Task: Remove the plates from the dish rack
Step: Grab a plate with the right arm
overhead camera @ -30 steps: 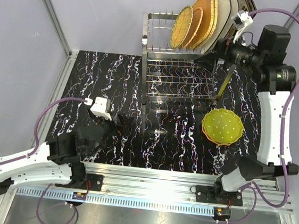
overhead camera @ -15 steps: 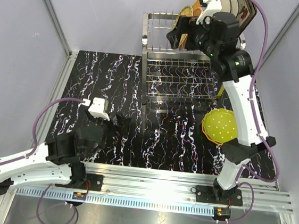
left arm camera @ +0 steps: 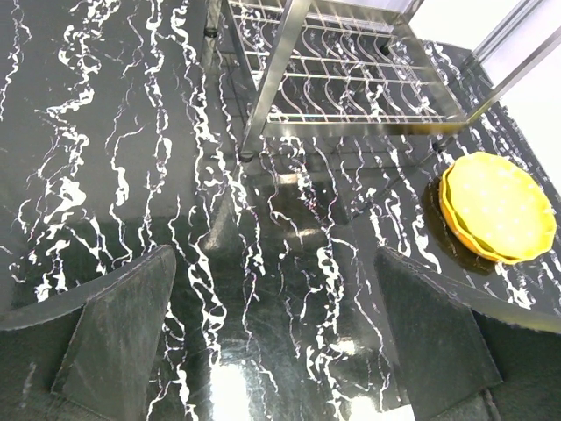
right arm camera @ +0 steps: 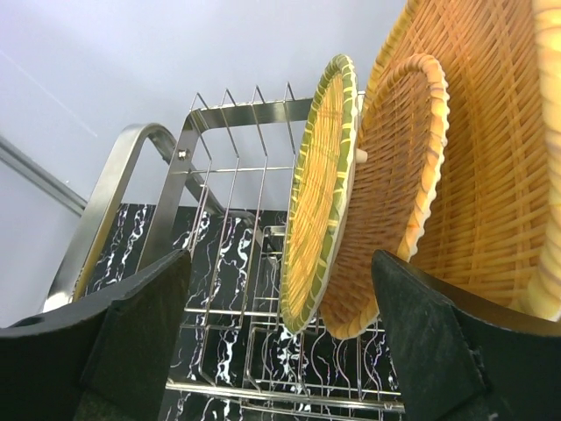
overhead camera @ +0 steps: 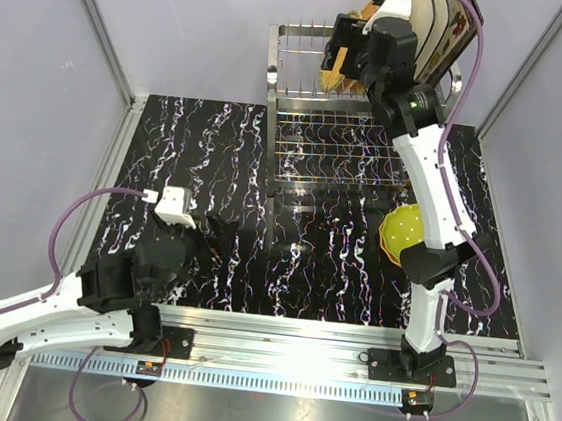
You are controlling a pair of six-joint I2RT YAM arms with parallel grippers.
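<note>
This is a robot lab cell: my left arm (overhead camera: 60,306) and right arm (overhead camera: 433,181) are bolted to a slotted aluminium rail (overhead camera: 288,334) at the near edge of a black marbled desk (overhead camera: 207,152), purple cables (overhead camera: 57,242) loop from them, and plain pale panels (overhead camera: 200,21) in metal posts (overhead camera: 98,25) wall in the dish rack (overhead camera: 329,140)

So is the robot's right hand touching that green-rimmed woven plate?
Apart. The right wrist view shows the green-rimmed woven plate between the right hand's open fingers, with clear gaps on both sides.

Black white-veined tabletop (overhead camera: 196,161), pale grey walls (overhead camera: 180,19), aluminium rail (overhead camera: 288,337)
</note>
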